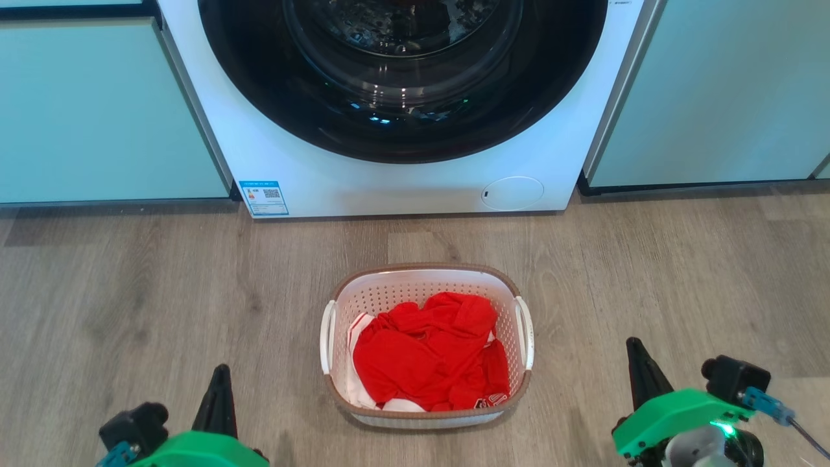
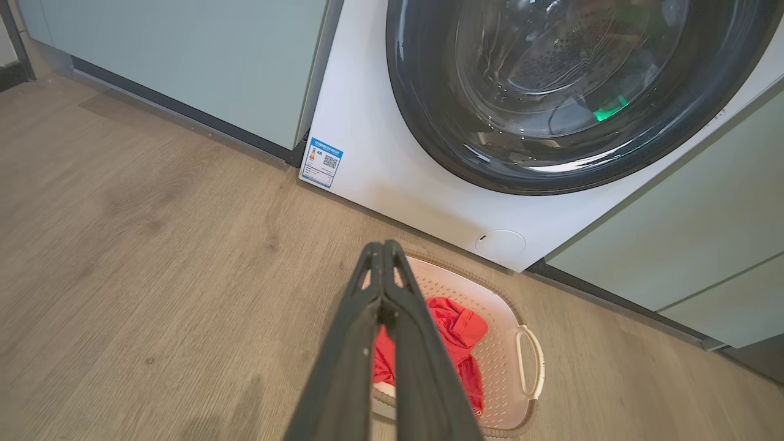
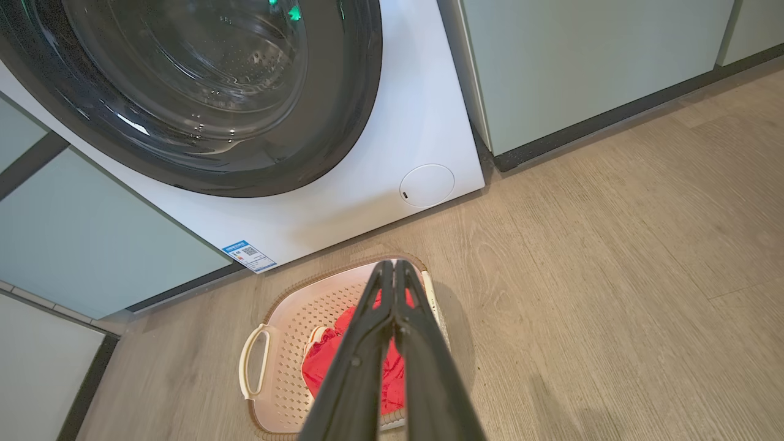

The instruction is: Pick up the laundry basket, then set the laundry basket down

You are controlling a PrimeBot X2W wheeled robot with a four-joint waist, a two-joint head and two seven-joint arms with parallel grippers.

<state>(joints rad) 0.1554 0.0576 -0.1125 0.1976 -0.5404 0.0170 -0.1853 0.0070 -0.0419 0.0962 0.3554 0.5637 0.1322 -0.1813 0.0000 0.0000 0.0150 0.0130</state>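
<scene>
Status: laundry basket (image 1: 421,288) sits on the wood floor (image 1: 130,292), centred in the head view. The washing machine (image 1: 389,188) is at its 12 o'clock, near but not touching. Red garment (image 1: 428,357) is piled inside (some white cloth under it). Basket isn't lifted, so I read this as the approach for the pick.

Left gripper (image 1: 219,389) hangs at the basket's 8 o'clock, right gripper (image 1: 639,366) at its 4 o'clock, both well apart from it. Both wrist views show the fingers pressed together tip to tip, nothing held.

How I'd run it:
- Open both jaws before closing in. Closed tips would likely just shove the basket.
- Left arm takes the left handle (image 1: 326,337) at 9 o'clock, right arm the right handle (image 1: 525,340) at 3 o'clock.
- Come in level with each other and clamp both before any lift.
- Raise both sides together. The load looks light but loose, so a tilt could spill it.
- Don't push toward 12, the washing machine is close.
</scene>
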